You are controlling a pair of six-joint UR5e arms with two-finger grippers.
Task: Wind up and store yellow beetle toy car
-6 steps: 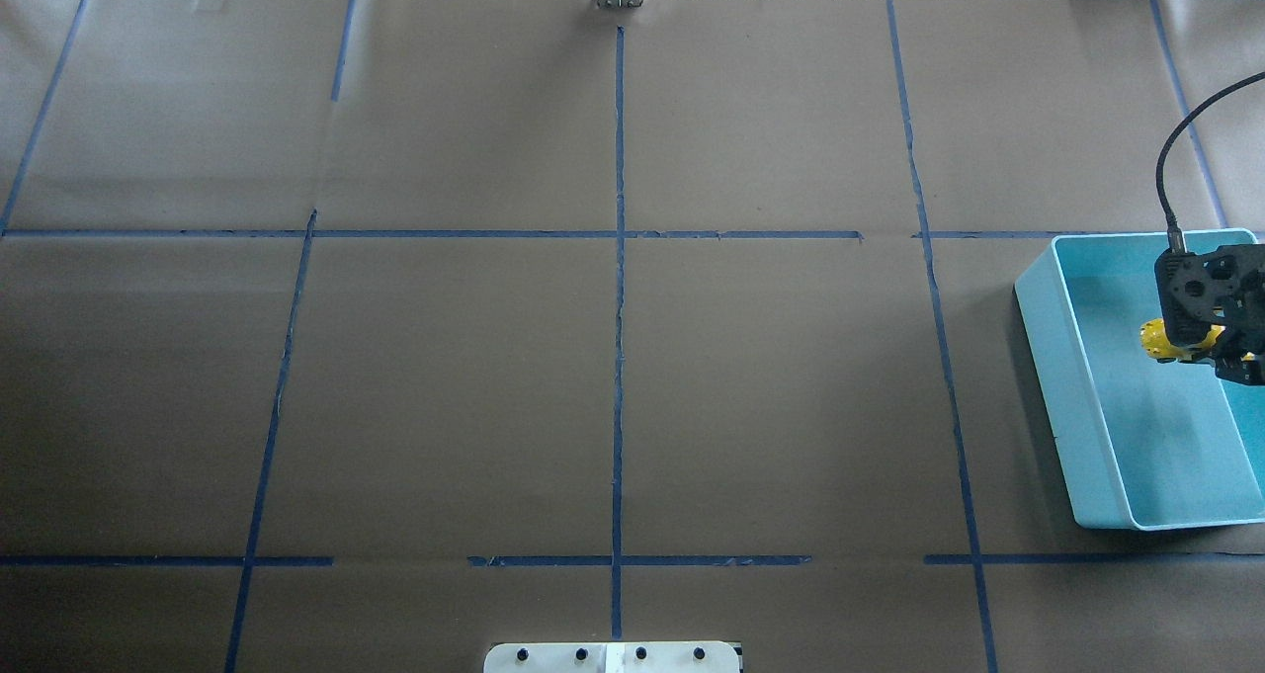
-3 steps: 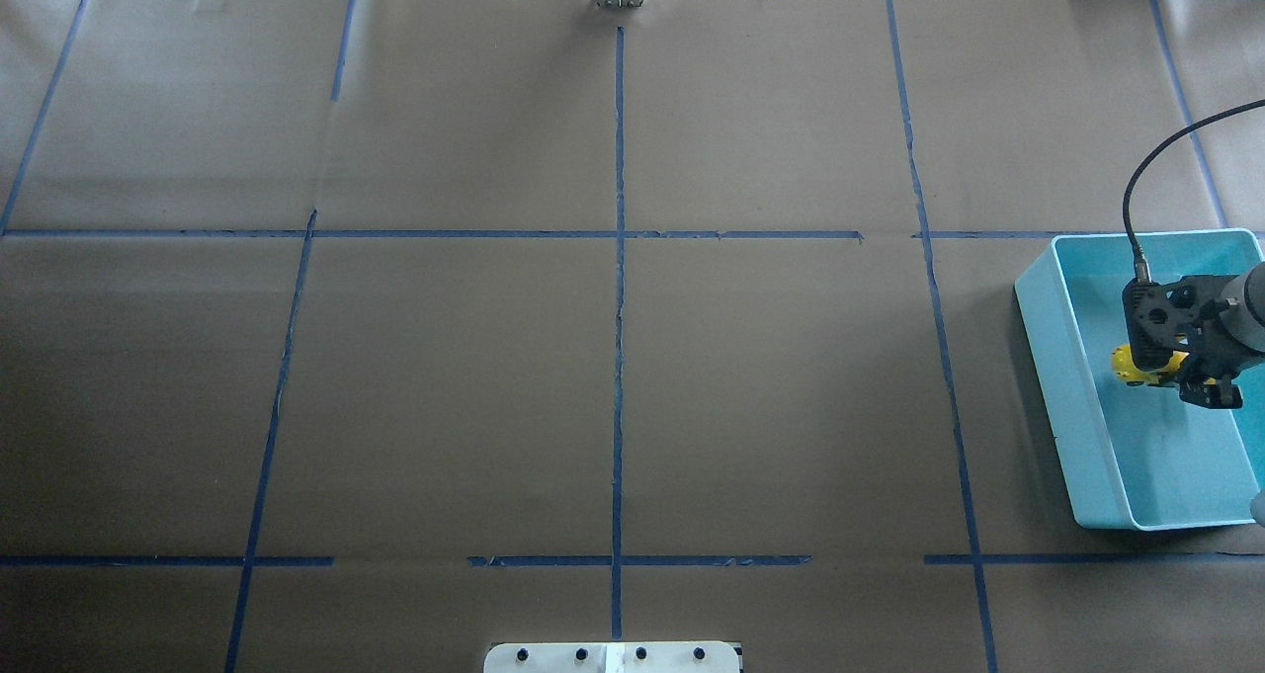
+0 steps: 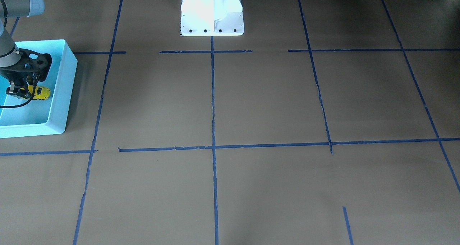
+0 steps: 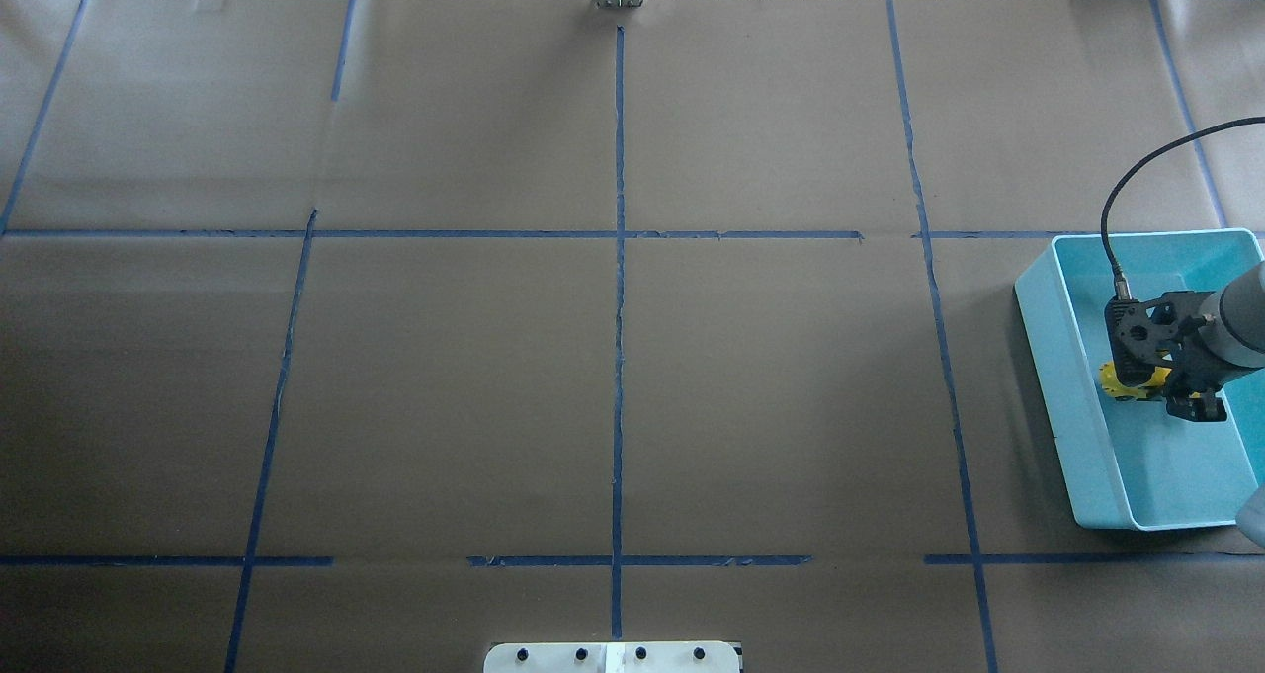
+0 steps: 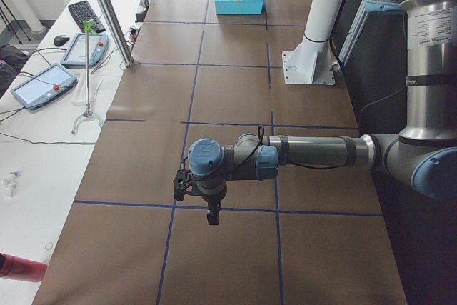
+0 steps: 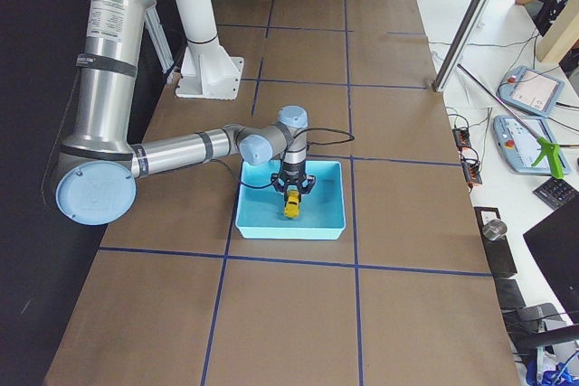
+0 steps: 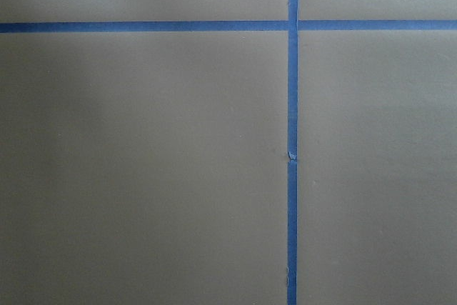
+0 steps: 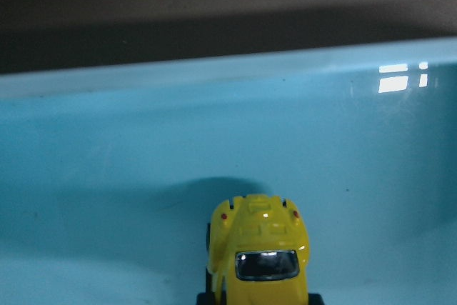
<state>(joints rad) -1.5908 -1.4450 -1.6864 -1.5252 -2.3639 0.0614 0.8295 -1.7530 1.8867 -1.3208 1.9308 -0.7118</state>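
- Overhead exterior view: the car [image 4: 1117, 381] is at the right edge of the frame, inside the bin [image 4: 1062, 406] and near its left wall, mostly hidden under the right gripper [image 4: 1151, 388].
- The right claw appears to be clamped on the car's sides. In the wrist view the car fills the bottom centre with its shadow thrown on the bin floor ahead of it, so I judge it is held just off the floor rather than resting on it.
- The grip from above suits the step. With the car already over the bin floor, storing looks nearly done, and what remains is probably to lower and let go.
- A release close to the wall may let a wound car roll into it, but the bin's walls should keep it in.
- The left gripper [image 5: 213, 218] hangs over the bare table [image 5: 235, 91] in the lower middle of the left-side view, well away from the bin, likely parked out of the way. I cannot tell whether its claw is apart or together.
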